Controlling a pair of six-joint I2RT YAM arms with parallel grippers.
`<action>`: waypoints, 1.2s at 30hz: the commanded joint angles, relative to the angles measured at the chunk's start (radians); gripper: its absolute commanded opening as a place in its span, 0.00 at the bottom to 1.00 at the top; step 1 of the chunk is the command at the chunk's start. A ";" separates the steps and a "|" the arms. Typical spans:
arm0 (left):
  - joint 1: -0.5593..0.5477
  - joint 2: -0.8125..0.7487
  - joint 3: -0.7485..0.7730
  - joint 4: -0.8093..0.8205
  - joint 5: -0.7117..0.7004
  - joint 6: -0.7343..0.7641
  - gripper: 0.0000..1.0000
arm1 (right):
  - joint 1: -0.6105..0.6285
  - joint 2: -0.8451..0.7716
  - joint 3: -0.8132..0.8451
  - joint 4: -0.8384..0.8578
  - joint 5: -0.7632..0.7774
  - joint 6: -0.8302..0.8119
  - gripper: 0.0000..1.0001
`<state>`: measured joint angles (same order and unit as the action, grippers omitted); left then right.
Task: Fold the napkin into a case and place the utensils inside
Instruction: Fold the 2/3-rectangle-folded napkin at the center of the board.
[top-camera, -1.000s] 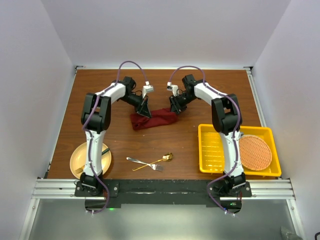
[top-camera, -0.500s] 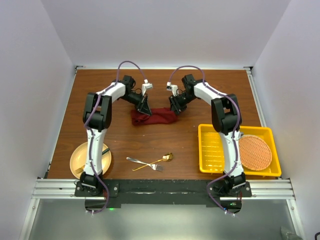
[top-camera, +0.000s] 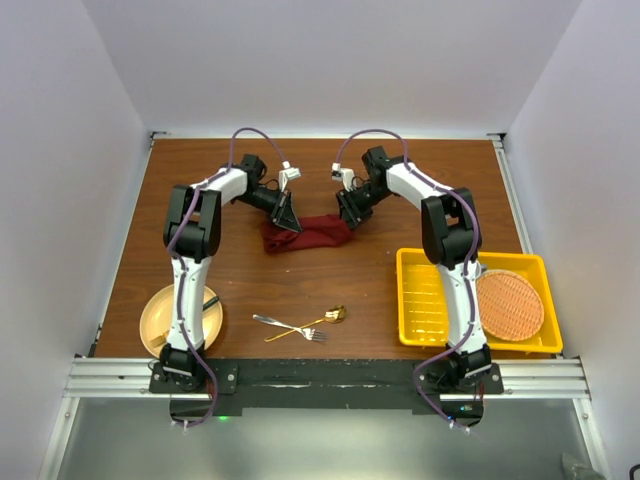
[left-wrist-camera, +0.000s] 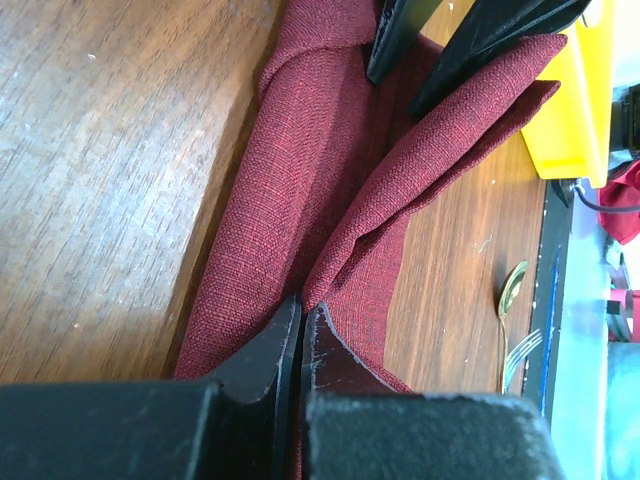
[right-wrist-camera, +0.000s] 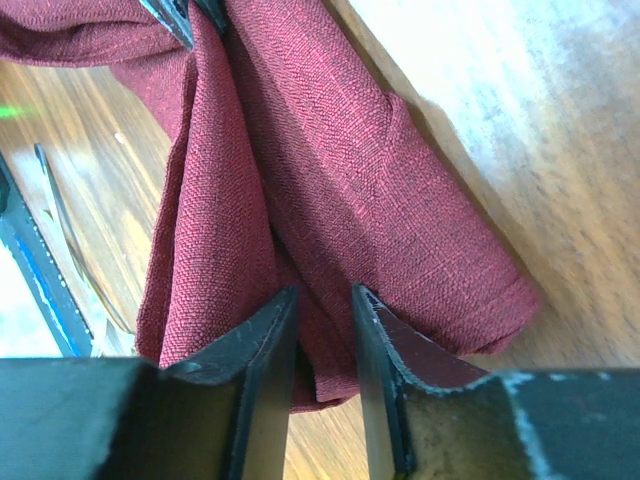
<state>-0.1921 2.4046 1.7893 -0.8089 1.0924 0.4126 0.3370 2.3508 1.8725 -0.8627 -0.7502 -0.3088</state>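
Napkin (top-camera: 308, 236): maroon cloth, bunched in loose folds, upper middle of the overhead frame, lying on the worktop (top-camera: 250, 285); not yet a flat strip.
Left end effector (left-wrist-camera: 301, 305): fingers pressed together on the napkin's left edge.
Right end effector (right-wrist-camera: 322, 295): fingers part open at the napkin's right end, bare table showing in the gap between them.
Fork (top-camera: 283, 324) and spoon (top-camera: 330, 316): crossed, lower centre of the overhead frame, well apart from the napkin.
Risk one: the layers look uneven; if either pinch holds only one layer, the fold may slump open when drawn.
Risk two: unequal pull by the two arms could skew the strip, leaving it too crooked to take fork and spoon.
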 joint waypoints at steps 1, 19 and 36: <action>0.023 0.040 0.009 -0.018 -0.100 0.008 0.00 | -0.010 -0.011 0.042 -0.018 0.084 -0.035 0.37; 0.023 0.074 0.044 -0.061 -0.100 0.035 0.00 | -0.112 -0.111 0.108 0.054 -0.182 0.062 0.65; 0.025 0.083 0.047 -0.093 -0.083 0.058 0.00 | 0.013 -0.064 0.145 -0.030 -0.075 -0.217 0.75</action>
<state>-0.1825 2.4405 1.8324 -0.8745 1.1145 0.4229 0.3424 2.3081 1.9793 -0.8558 -0.8433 -0.4225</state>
